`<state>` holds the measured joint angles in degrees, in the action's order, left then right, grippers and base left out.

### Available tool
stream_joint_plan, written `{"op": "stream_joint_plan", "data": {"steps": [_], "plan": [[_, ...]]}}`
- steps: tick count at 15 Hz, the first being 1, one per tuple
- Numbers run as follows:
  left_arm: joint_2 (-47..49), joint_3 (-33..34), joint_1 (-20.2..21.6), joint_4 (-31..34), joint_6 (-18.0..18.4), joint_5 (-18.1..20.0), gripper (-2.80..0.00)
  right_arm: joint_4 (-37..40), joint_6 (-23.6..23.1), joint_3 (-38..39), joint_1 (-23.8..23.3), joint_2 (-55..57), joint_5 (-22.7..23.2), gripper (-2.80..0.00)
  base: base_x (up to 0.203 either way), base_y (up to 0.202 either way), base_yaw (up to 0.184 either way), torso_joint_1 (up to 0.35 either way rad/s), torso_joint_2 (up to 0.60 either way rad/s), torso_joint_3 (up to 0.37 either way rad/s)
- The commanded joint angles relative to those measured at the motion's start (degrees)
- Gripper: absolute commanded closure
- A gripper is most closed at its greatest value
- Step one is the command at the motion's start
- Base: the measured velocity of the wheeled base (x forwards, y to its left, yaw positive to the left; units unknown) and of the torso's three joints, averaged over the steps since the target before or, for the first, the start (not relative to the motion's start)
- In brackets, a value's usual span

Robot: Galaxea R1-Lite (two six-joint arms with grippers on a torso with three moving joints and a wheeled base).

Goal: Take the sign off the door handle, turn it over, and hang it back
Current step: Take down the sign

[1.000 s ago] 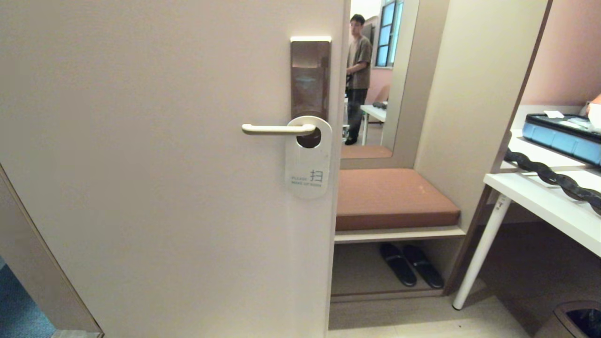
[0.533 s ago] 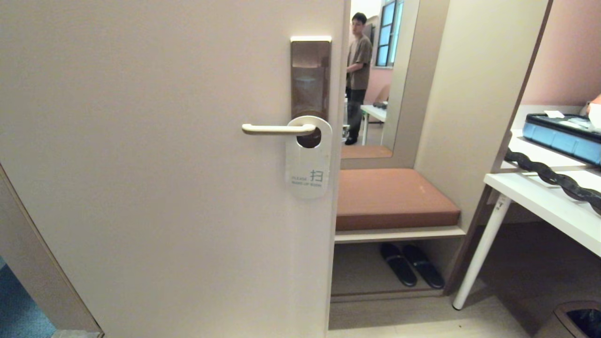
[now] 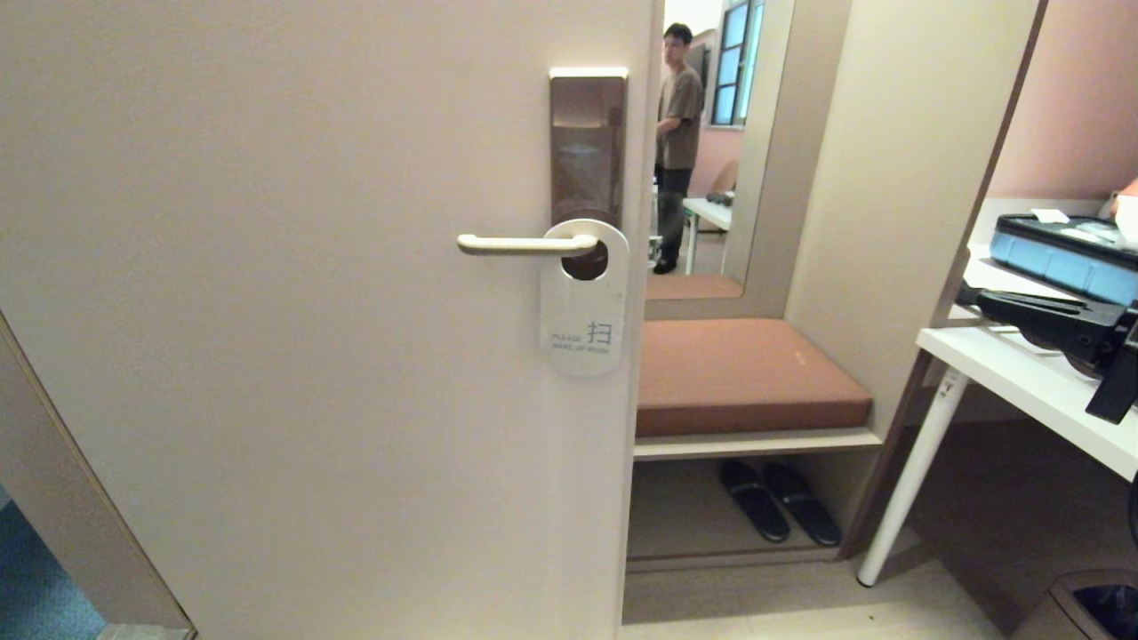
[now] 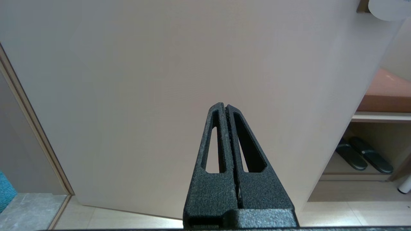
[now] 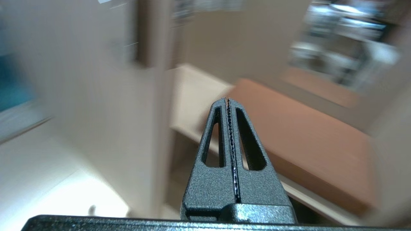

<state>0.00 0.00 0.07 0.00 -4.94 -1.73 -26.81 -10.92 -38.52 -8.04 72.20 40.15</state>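
**White sign hangs on the lever, both claws closed and empty**

Right of the pale beige door (image 3: 311,356), a brown cushioned bench (image 3: 747,373) has black slippers (image 3: 778,502) beneath, and a person (image 3: 678,142) is reflected in the mirror above it. The right claw (image 3: 982,298), pressed closed and empty, shows far right over a white surface (image 3: 1022,382), well apart from the door. The left claw (image 4: 225,107), closed and empty, points at the door's lower part. The flat white round-topped sign (image 3: 583,302), "PLEASE MAKE UP ROOM" outward, hangs by its hole on the slim cream door handle (image 3: 520,244).
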Motion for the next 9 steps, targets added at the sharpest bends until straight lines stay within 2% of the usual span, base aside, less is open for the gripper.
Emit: {"op": "stream_joint_plan", "data": {"steps": [1, 6, 9], "plan": [[0.1, 0.0, 0.0, -0.1, -0.1, 0.0, 0.0, -0.3, -2.2, -0.9, 1.7, 5.2, 6.1, 0.0, 0.0, 0.0, 0.0, 0.0, 0.0, 0.0], [0.1, 0.0, 0.0, -0.1, -0.1, 0.0, 0.0, -2.3, -3.2, -2.4, 12.5, 13.0, 6.7, 0.0, 0.0, 0.0, 0.0, 0.0, 0.0, 0.0], [0.1, 0.0, 0.0, -0.1, -0.1, 0.0, 0.0, -13.6, -2.9, -3.1, 15.7, 20.8, 6.8, 0.0, 0.0, 0.0, 0.0, 0.0, 0.0, 0.0]]}}
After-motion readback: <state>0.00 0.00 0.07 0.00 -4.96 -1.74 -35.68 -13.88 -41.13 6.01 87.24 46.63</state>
